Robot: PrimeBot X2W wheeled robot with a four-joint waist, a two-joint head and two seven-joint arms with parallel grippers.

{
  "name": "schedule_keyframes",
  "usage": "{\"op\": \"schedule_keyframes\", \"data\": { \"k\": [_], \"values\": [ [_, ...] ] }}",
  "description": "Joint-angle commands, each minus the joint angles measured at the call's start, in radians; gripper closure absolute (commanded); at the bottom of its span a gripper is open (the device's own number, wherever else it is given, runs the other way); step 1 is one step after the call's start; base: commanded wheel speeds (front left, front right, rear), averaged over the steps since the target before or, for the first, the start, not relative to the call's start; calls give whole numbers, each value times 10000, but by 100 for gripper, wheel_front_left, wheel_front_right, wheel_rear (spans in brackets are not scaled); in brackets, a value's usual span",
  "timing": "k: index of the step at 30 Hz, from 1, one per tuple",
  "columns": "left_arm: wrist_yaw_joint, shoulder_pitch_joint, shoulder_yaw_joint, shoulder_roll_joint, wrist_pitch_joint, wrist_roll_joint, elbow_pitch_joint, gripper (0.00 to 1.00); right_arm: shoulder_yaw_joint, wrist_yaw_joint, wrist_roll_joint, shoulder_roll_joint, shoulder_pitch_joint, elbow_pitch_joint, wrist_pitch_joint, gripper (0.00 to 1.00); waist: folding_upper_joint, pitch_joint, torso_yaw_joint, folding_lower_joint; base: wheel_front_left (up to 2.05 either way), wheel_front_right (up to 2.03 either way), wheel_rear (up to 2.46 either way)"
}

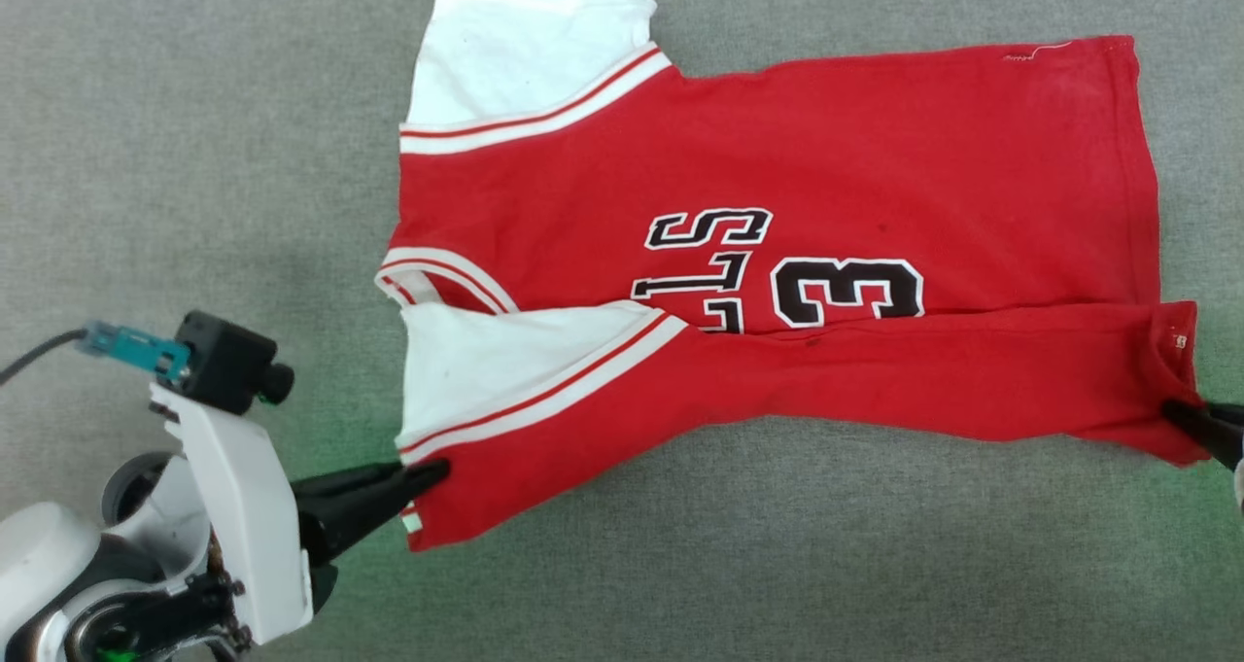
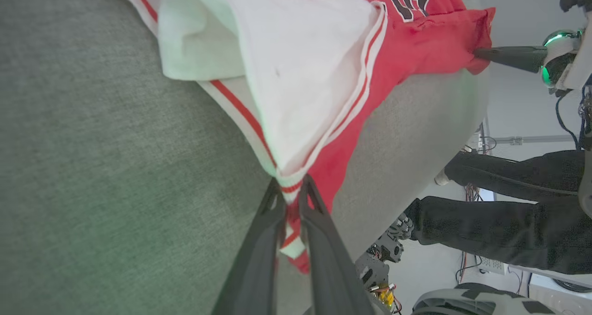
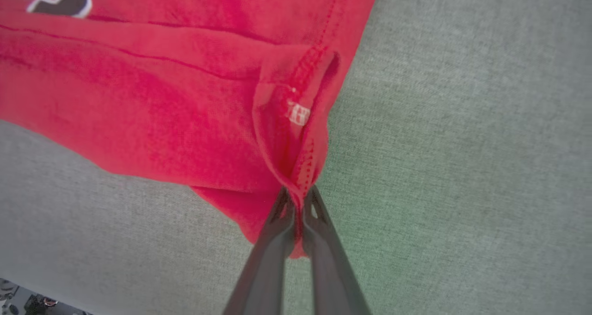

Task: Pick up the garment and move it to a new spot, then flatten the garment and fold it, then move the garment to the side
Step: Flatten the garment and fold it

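Note:
The red jersey (image 1: 797, 166) lies spread on the grey surface, collar to the left, hem to the right, with black white-outlined lettering and a number at its middle. Its near long edge is folded over the body as a red band (image 1: 875, 380), and a white sleeve lining shows at the lower left. My left gripper (image 1: 428, 472) is shut on the striped sleeve trim at the near left corner (image 2: 291, 192). At the near right corner, the right gripper (image 1: 1181, 414) is shut on the hem (image 3: 298, 192), beside a small white tag (image 3: 298, 114).
The grey felt-like table (image 1: 194, 108) stretches around the garment on all sides. In the left wrist view a person's dark trouser legs (image 2: 508, 213) stand beyond the table's edge, with cables and equipment on the floor.

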Motion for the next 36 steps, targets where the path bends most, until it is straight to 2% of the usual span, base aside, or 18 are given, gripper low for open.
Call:
{"op": "schedule_keyframes", "data": {
  "k": [1, 2, 3, 8, 14, 21, 24, 29, 36],
  "values": [
    [-34, 114, 42, -49, -96, -33, -4, 49, -108, -9, -133, -18, 141, -66, -116, 0, 0, -63, 32, 0, 0, 0, 0],
    [-69, 144, 156, -68, -284, -59, 31, 2, -242, -9, -192, 34, 171, -157, -283, 0, 0, -101, 43, 0, 0, 0, 0],
    [-21, 193, 261, -99, -507, -149, 97, 0, -416, -9, -240, 168, 196, -198, -442, 0, 0, -140, 51, 0, 0, 0, 0],
    [76, 604, 789, -138, -1854, -82, 354, 0, -1017, -8, -691, 741, 99, -668, -1784, 0, 0, -359, 135, 0, 0, 0, 0],
    [227, 988, 1522, -668, -4050, 304, 956, 0, -1258, -6, -1789, 2034, -430, -460, -5389, 0, 0, -543, 271, 0, 0, 0, 0],
    [655, 734, 1792, -1375, -6241, 2110, 2160, 0, -415, -6, -2553, 3176, -563, 493, -9402, 0, 0, -538, 300, 0, 0, 0, 0],
    [770, 295, 1813, -1664, -6492, 2722, 2628, 0, -77, -6, -2965, 3467, -690, 834, -10553, 0, 0, -423, 145, 0, 0, 0, 0],
    [720, -1472, 1781, -1763, -6212, 3732, 3788, 0, 495, -6, -3386, 3789, -920, 1240, -11600, 0, 0, -62, -403, 0, 0, 0, 0],
    [-109, -5017, 1543, -2238, -4580, 4391, 6282, 0, 786, -8, -3363, 4345, -1317, 1508, -12317, 0, 0, 699, -1664, 0, 0, 0, 0]
  ]
}}
